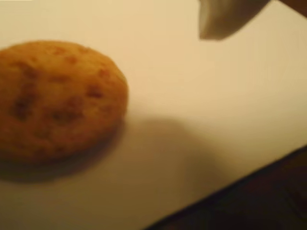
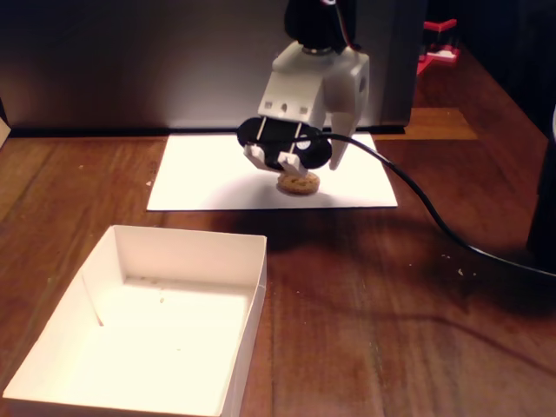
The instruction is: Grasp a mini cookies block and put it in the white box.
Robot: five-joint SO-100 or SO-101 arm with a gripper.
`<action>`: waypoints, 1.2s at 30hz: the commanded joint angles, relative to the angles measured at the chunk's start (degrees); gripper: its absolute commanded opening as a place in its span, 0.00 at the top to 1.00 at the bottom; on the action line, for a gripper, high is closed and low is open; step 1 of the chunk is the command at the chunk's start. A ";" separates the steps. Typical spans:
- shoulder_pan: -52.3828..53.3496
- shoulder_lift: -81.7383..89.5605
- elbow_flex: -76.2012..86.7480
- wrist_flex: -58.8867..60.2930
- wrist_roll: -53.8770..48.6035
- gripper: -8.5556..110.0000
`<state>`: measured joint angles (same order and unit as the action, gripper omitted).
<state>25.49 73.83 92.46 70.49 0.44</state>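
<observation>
The mini cookies block (image 2: 299, 183), a small round golden-brown cookie with dark specks, lies on a flat white paper sheet (image 2: 208, 178). In the wrist view it (image 1: 57, 98) fills the left side, blurred and close. My gripper (image 2: 300, 165) hangs just above the cookie with its jaws apart and nothing in them. One white fingertip (image 1: 220, 21) shows at the top right of the wrist view, clear of the cookie. The white box (image 2: 187, 248), shallow and lidless, stands at the front left in the fixed view.
A black cable (image 2: 417, 195) runs from the gripper across the brown wooden table (image 2: 391, 313) to the right. A dark panel (image 2: 130, 61) stands behind the paper. The paper's edge (image 1: 230, 184) and the dark table show at the lower right of the wrist view.
</observation>
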 commanded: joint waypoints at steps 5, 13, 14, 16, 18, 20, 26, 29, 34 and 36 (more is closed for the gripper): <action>0.88 -0.09 -0.70 -1.67 0.79 0.64; 1.41 -1.85 -0.79 -2.81 0.97 0.64; 1.49 -2.02 -0.79 -2.90 0.97 0.64; 1.58 -2.55 -0.97 -2.99 1.14 0.64; 1.67 -2.90 -1.05 -2.99 1.23 0.64; 1.49 -2.99 -1.05 -2.99 1.23 0.64; 0.53 -2.02 -1.49 -3.87 0.44 0.64; 0.00 -1.76 -2.46 -3.87 0.44 0.64; -0.88 -2.20 -3.25 -3.96 0.62 0.64; -0.97 -3.34 -4.04 -3.87 0.70 0.63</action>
<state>24.61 68.82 92.46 66.88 1.32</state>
